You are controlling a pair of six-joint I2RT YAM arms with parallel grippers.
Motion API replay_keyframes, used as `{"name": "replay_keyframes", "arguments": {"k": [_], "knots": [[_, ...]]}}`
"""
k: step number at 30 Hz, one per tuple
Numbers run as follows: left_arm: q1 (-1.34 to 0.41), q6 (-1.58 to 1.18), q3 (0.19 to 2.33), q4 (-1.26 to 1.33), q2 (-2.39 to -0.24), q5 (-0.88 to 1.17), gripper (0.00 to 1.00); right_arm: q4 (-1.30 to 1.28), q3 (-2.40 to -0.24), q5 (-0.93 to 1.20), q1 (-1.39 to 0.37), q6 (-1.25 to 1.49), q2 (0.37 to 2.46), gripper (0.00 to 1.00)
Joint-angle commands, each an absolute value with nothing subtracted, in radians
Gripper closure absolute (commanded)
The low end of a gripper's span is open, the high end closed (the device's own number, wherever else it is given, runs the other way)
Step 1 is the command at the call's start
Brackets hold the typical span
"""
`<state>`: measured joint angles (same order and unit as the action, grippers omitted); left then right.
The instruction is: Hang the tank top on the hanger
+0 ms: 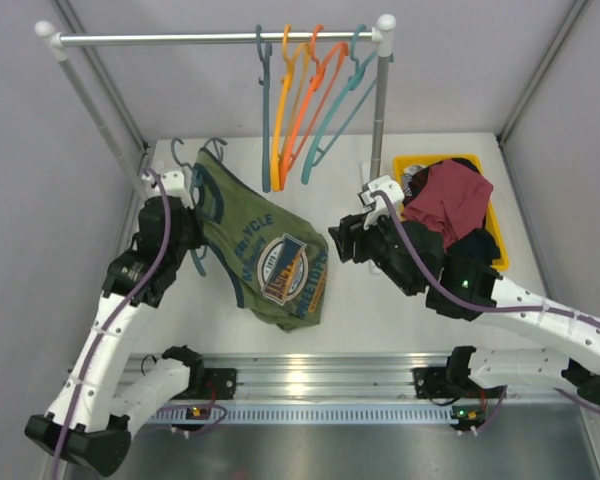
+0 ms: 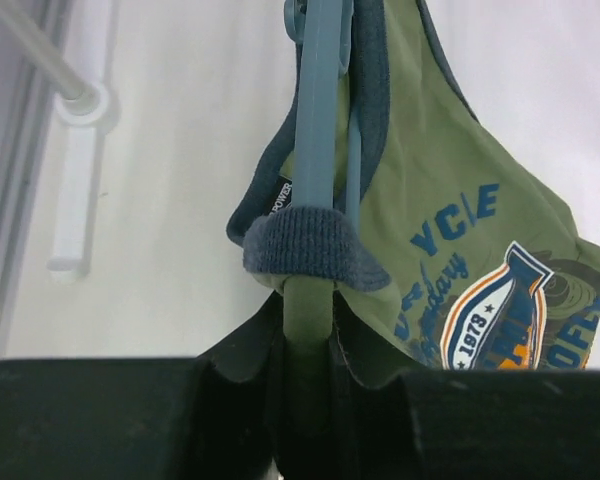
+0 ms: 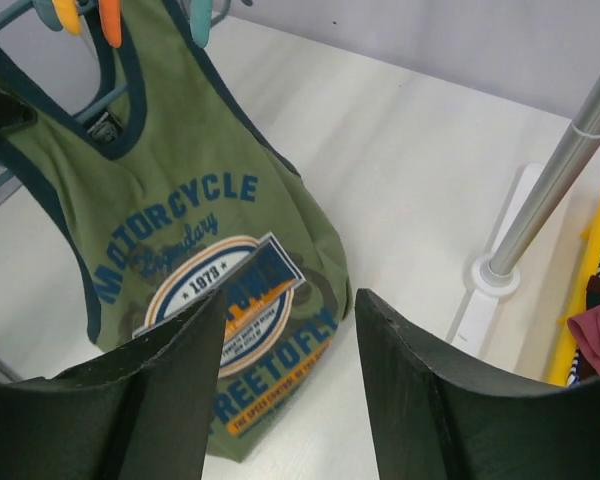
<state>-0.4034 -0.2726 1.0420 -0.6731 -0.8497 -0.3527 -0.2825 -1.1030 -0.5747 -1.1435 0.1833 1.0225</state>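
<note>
The olive-green tank top with its blue, white and orange print hangs over the table's left half, its lower part resting on the surface. My left gripper is shut at its shoulder. In the left wrist view the jaws clamp the olive strap wrapped over the slate-teal hanger, with the tank top draped to the right. A hanger arm shows left of the cloth. My right gripper is open and empty just right of the top. In its wrist view the gripper hovers above the print.
A clothes rail at the back carries orange hangers and teal ones. Its right post stands on a white foot. A yellow bin at the right holds a maroon garment.
</note>
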Motion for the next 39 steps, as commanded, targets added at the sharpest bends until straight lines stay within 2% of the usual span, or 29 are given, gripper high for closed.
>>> {"name": "replay_keyframes", "arguments": {"k": [1,4,8,16,23,39], "knots": [[-0.199,-0.184,1.158,-0.535,-0.88,-0.074,1.0,-0.281,-1.177,-0.532,-1.117,0.173,1.023,0.46],[-0.073,-0.169,1.268,-0.552,-0.946,0.035,1.0,-0.282,-1.183,-0.502,-1.091,0.169,1.02,0.46],[-0.018,-0.192,1.428,-0.612,-1.0,0.043,1.0,-0.301,-1.198,-0.457,-1.069,0.163,1.026,0.46],[-0.014,-0.241,1.606,-0.77,-1.046,0.009,1.0,-0.302,-1.204,-0.408,-1.035,0.152,1.009,0.46],[-0.014,-0.201,1.905,-0.962,-1.153,-0.034,1.0,-0.299,-1.198,-0.368,-1.031,0.16,1.003,0.46],[-0.012,-0.074,2.169,-1.009,-1.353,-0.129,1.0,-0.304,-1.201,-0.321,-1.026,0.169,0.991,0.46]]}}
